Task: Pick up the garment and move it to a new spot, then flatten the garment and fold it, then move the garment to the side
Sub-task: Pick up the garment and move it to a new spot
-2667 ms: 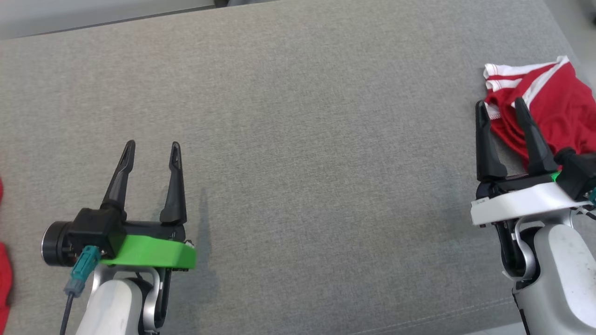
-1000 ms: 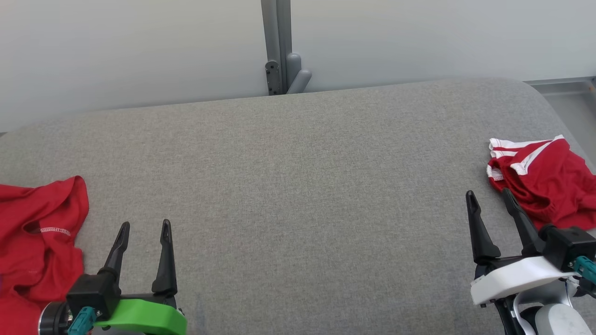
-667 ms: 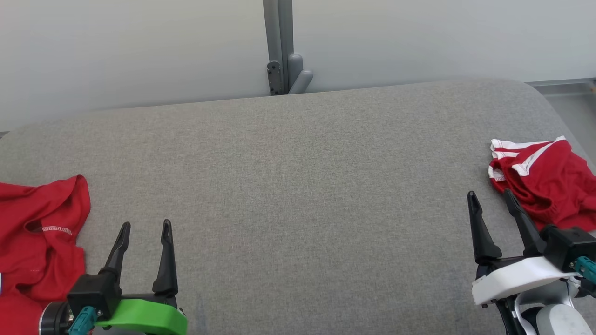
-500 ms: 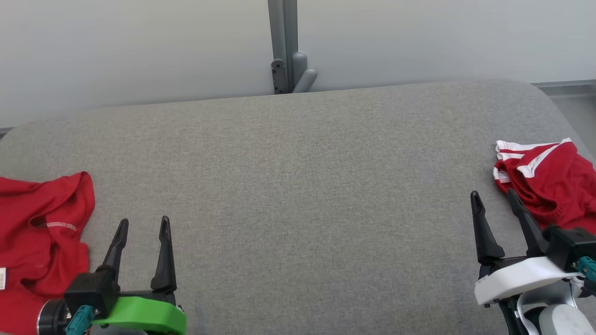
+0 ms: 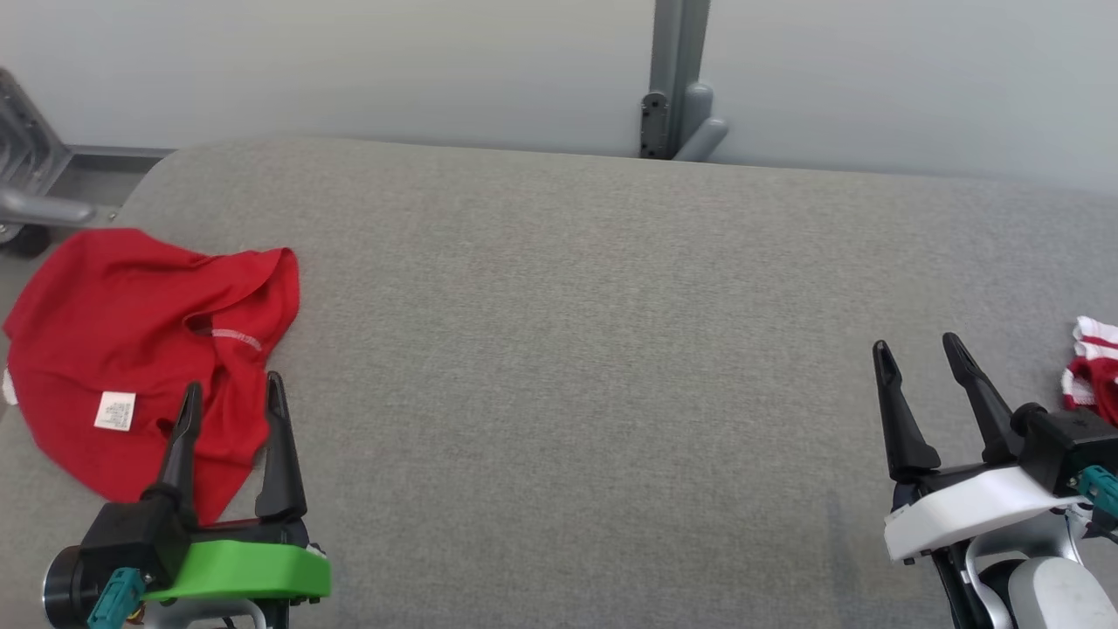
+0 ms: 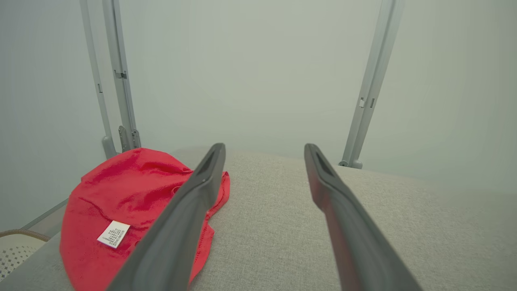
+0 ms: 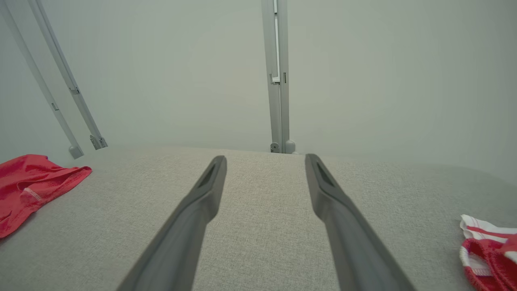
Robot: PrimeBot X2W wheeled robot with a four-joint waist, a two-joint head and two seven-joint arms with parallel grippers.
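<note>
A crumpled plain red garment (image 5: 131, 332) with a white label lies at the left end of the grey padded table (image 5: 559, 306). It also shows in the left wrist view (image 6: 121, 190) and at the left edge of the right wrist view (image 7: 24, 182). My left gripper (image 5: 234, 384) stands open, its fingertips over the garment's near right edge; I cannot tell whether they touch it. Along its own view the left gripper (image 6: 263, 147) holds nothing. My right gripper (image 5: 915, 343) is open and empty over bare table at the right, as its wrist view (image 7: 265, 158) confirms.
A second garment, red with white stripes (image 5: 1092, 376), lies bunched at the table's far right edge (image 7: 484, 250). Behind the table are a pale wall and a grey post (image 5: 672, 79). A metal frame (image 5: 35, 175) stands past the left end.
The head camera has turned left: the plain red garment is now fully in view and the striped one has slid to the right edge. Both grippers stay open.
</note>
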